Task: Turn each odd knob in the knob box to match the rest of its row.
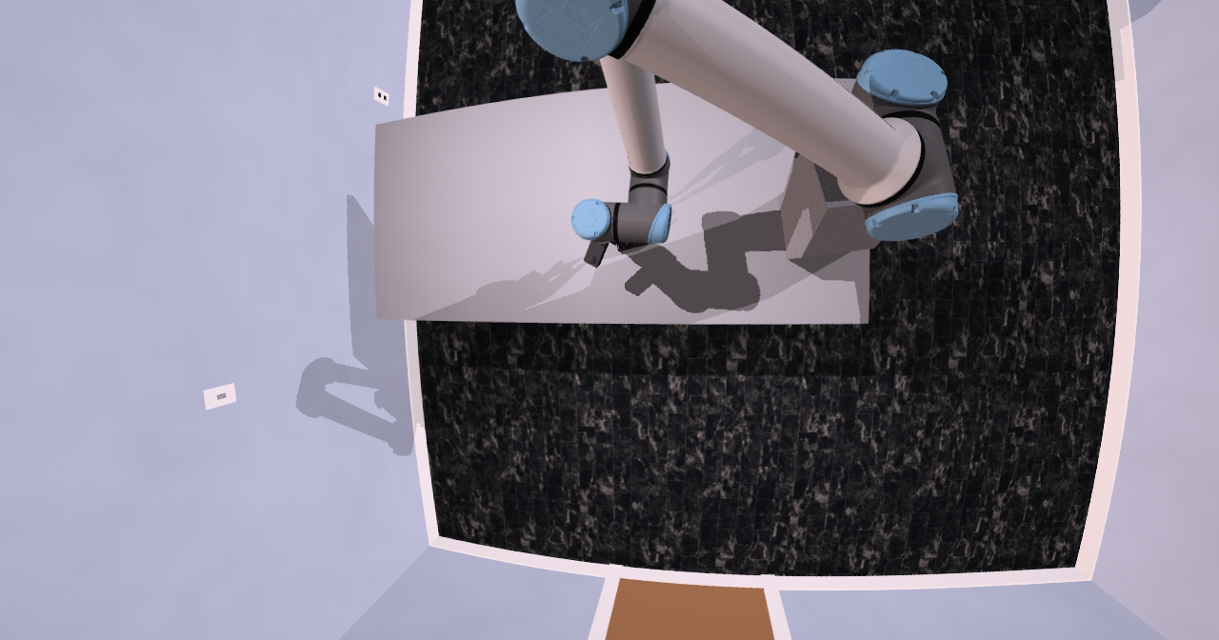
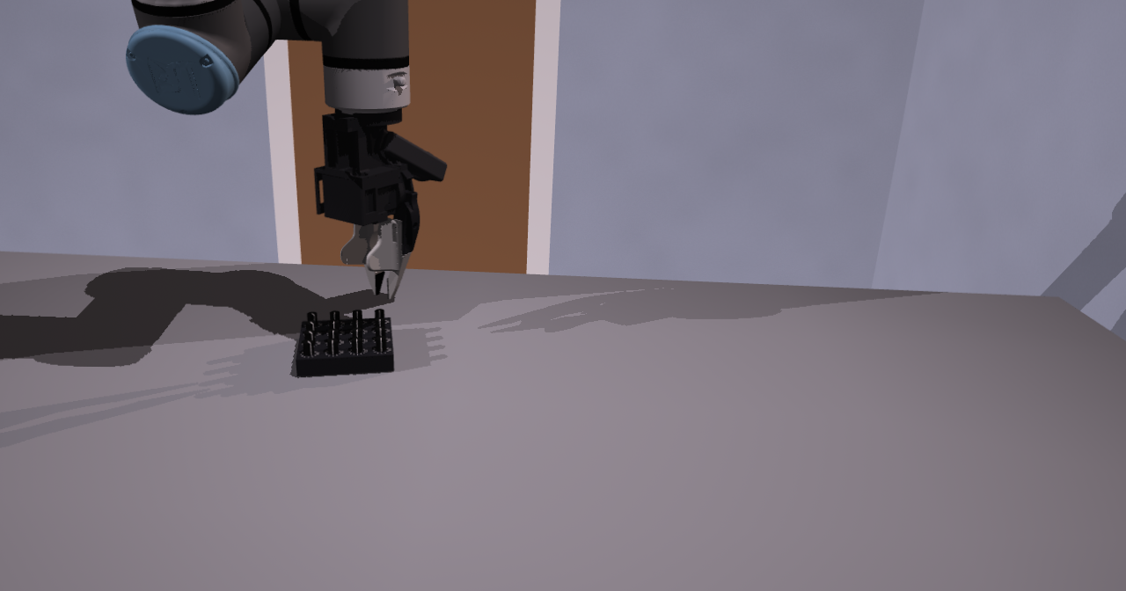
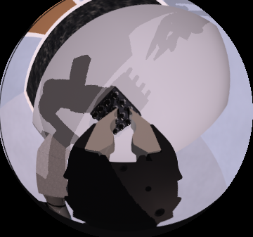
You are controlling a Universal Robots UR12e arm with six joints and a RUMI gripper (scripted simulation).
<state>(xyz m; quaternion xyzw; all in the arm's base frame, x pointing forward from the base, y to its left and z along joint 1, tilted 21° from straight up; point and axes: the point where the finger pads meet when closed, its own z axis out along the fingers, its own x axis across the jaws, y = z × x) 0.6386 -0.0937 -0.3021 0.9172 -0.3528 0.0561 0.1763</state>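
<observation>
The black knob box (image 2: 345, 365) (image 3: 114, 89) sits on the table, with several upright black knobs (image 2: 380, 334) (image 3: 115, 95) in rows on its top. The knobs' pointers and marks are too small and dark to read. My gripper (image 2: 385, 296) (image 3: 123, 109) is slightly open, with a narrow gap between its fingertips and nothing held. The fingertips hang just above the knob tops, near the box's back right corner in the exterior view. The fingers cover part of the box in the wrist view. The box is hidden from the top view.
The grey table (image 1: 460, 184) (image 2: 630, 446) (image 3: 179, 89) carries shadows of the arm and box. The arm's base block (image 1: 805, 210) stands at the table's right end in the top view. A brown door (image 2: 472, 115) is in the wall beyond the table.
</observation>
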